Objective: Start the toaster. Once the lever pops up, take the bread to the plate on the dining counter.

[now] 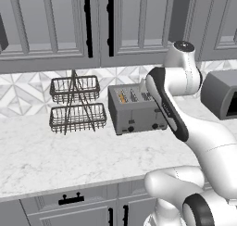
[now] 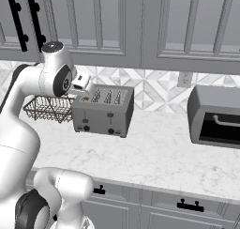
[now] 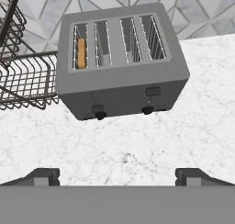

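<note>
The grey four-slot toaster (image 1: 136, 111) (image 2: 104, 111) (image 3: 121, 76) stands on the marble wall counter against the tiled wall. The bread (image 3: 81, 53) (image 1: 122, 97), a tan slice, sits low in the toaster's leftmost slot. Two levers and two black knobs (image 3: 147, 110) show on its front. My gripper (image 3: 119, 177) hovers above and in front of the toaster, open, its fingertips (image 3: 43, 176) wide apart with nothing between them. In the right base view my hand (image 2: 83, 85) hangs over the toaster's left end. The plate and the dining counter are out of view.
A two-tier wire basket rack (image 1: 74, 104) (image 2: 47, 108) (image 3: 23, 76) stands just left of the toaster. A dark grey oven box (image 1: 222, 93) (image 2: 218, 115) sits to the right. Grey upper cabinets (image 1: 55, 26) hang above. Bare marble (image 1: 69, 151) lies in front.
</note>
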